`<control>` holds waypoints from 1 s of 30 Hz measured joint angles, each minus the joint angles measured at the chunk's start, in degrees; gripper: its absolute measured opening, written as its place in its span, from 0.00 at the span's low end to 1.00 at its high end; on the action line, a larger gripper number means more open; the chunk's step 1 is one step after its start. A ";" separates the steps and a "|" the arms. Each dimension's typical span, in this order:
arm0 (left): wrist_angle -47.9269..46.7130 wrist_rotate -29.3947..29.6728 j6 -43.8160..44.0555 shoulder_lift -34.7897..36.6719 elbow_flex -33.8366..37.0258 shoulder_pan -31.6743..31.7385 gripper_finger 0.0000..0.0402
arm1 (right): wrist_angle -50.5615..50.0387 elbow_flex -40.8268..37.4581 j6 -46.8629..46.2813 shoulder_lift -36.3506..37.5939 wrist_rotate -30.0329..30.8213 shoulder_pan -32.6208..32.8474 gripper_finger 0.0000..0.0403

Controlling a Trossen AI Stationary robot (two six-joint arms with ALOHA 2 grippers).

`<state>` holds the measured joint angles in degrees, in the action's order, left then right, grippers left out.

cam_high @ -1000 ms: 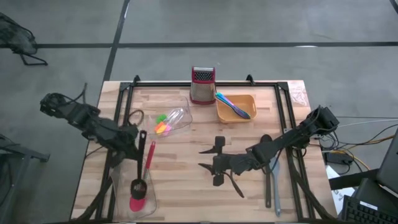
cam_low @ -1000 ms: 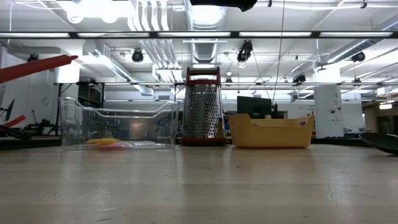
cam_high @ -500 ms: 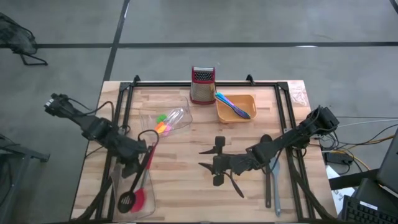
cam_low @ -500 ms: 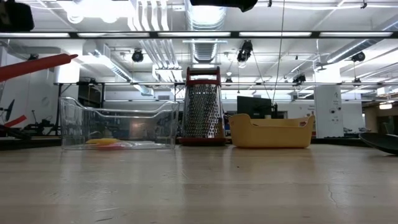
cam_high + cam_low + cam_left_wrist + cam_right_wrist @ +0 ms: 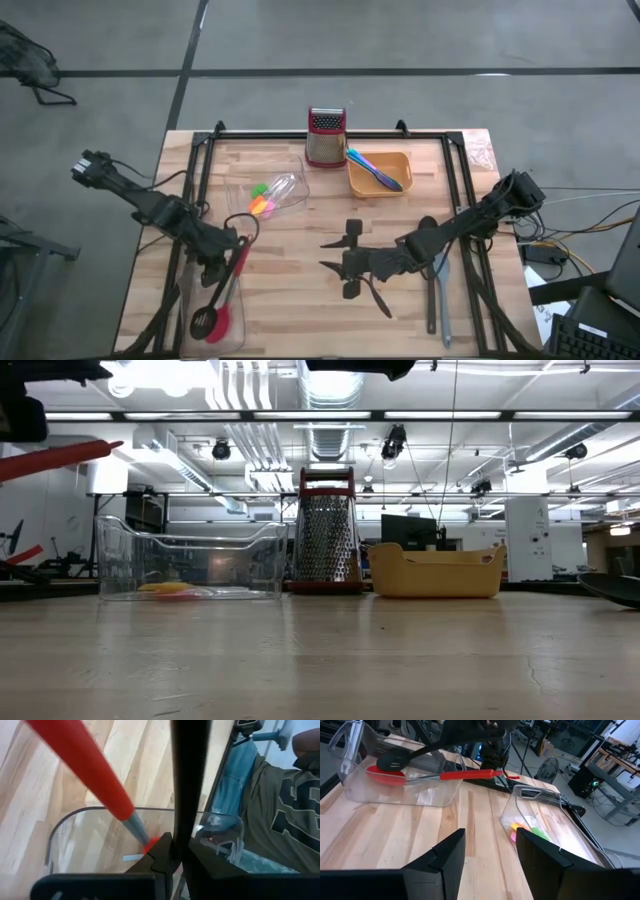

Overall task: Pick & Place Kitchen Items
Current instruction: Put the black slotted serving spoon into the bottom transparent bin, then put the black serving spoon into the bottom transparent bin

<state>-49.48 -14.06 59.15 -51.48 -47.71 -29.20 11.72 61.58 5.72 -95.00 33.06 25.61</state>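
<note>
My left gripper is over the clear tub at the table's near left, shut on a black slotted spoon. A red spatula lies in the same tub, its handle leaning on the rim. My right gripper is open and empty over the table's middle. A second clear tub holds small orange, yellow and pink pieces. Blue and purple sticks lie in the orange tray. My left gripper pinches the black spoon's handle near its free end between its two fingers. It comes from above, slanting toward the near edge. The handle slopes down from the fingers into the tub, and the spoon's head lies low inside, over the red spatula's blade.
A steel grater with a red top stands at the far edge beside the orange tray. A grey spatula and black utensils lie at the near right under my right arm. A person stands beyond the table's near edge.
My left gripper has gone toward the near edge and down with the black spoon. The spoon has tipped flatter, and its head has slid toward the tub's near end beside the red spatula's blade. In the last half second it has kept still.
</note>
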 joint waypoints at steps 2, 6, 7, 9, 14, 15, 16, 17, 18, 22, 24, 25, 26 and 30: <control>-0.01 0.00 -0.01 0.00 0.39 0.01 0.10 | -0.38 0.00 -0.61 0.00 0.01 -0.02 0.44; 0.03 0.07 -0.15 0.01 1.14 0.01 0.12 | -1.54 0.00 -1.28 0.00 0.02 -0.02 0.46; 0.01 0.12 -0.15 0.00 1.25 0.01 0.13 | -1.66 0.00 -1.28 0.00 0.02 -0.02 0.47; 0.05 1.12 -0.17 0.00 1.25 -0.01 0.15 | -1.81 0.00 -1.30 0.00 0.02 -0.02 0.48; 0.13 2.81 -1.14 0.07 1.25 0.01 0.21 | -1.87 0.00 -1.28 0.00 0.02 -0.02 0.49; 0.16 2.84 -1.73 0.07 1.27 0.01 0.23 | -1.87 0.00 -1.30 0.00 0.02 -0.02 0.49; 0.19 2.86 -2.09 0.07 1.25 0.01 0.25 | -1.89 0.00 -1.41 0.00 0.02 -0.02 0.48; 0.20 2.86 -2.09 0.07 1.26 0.01 0.27 | -1.96 0.00 -1.64 0.00 0.02 -0.04 0.48; 0.21 2.86 -2.09 0.07 1.25 0.01 0.30 | -2.08 0.00 -2.00 0.00 0.02 -0.07 0.47; 0.21 1.65 -2.18 0.07 1.25 0.01 0.38 | -2.35 0.00 -2.33 -0.02 0.02 -0.03 0.45; 0.23 1.51 -2.22 0.09 1.25 0.01 0.40 | -2.41 0.00 -2.33 -0.02 0.02 -0.05 0.44; 0.22 1.51 -2.22 0.12 1.25 0.01 0.41 | -2.47 0.00 -2.33 -0.02 0.02 -0.09 0.44; 0.22 1.51 -2.20 0.17 1.25 0.01 0.42 | -2.51 0.00 -2.33 -0.02 0.02 -0.11 0.43; 0.19 1.49 -2.67 0.28 0.72 0.01 0.43 | -2.53 0.00 -2.30 -0.02 0.02 -0.13 0.42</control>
<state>-49.29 -12.58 56.48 -51.20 -46.99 -29.19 9.19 61.58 3.42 -95.02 33.08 25.47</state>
